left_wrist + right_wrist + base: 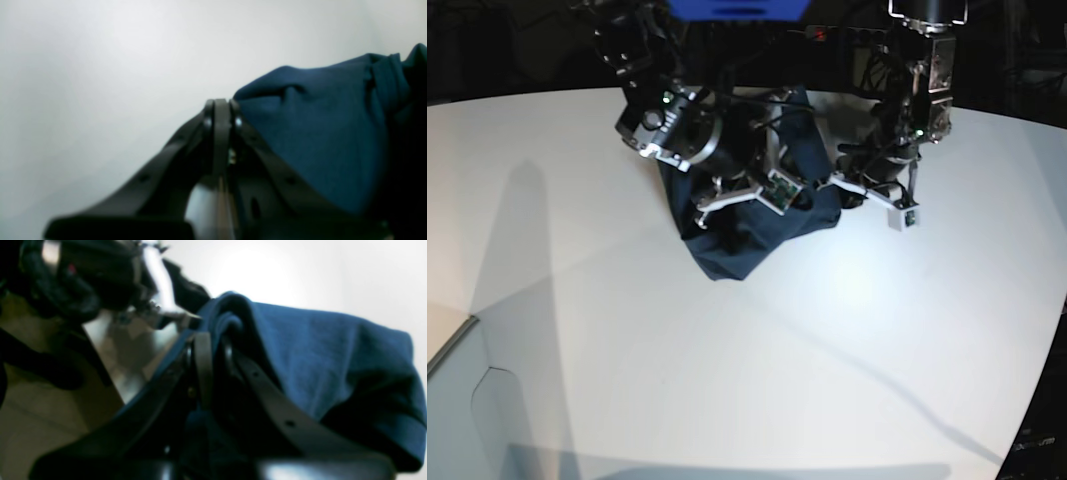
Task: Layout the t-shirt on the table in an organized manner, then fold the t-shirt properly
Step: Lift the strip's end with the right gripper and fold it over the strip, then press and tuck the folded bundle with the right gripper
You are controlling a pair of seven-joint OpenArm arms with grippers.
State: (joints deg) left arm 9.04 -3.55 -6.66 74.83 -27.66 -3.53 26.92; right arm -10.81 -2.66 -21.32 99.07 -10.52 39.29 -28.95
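The dark navy t-shirt [737, 250] lies bunched in a heap at the back middle of the white table [777, 360]. My right gripper [208, 340] is shut on a thick fold of the t-shirt [317, 356], and the cloth wraps over its tips. In the base view the right gripper [712, 205] sits over the heap's right part. My left gripper [220, 106] is shut at the edge of the t-shirt [317, 140], with cloth running right up to its tips. The left gripper [852, 197] is at the heap's right edge.
The table's curved back edge [547, 95] borders dark surroundings. At the lower left the table's edge [457, 335] drops to a grey surface. Both arms reach down from the back over the heap. The other arm [100, 280] shows at the upper left of the right wrist view.
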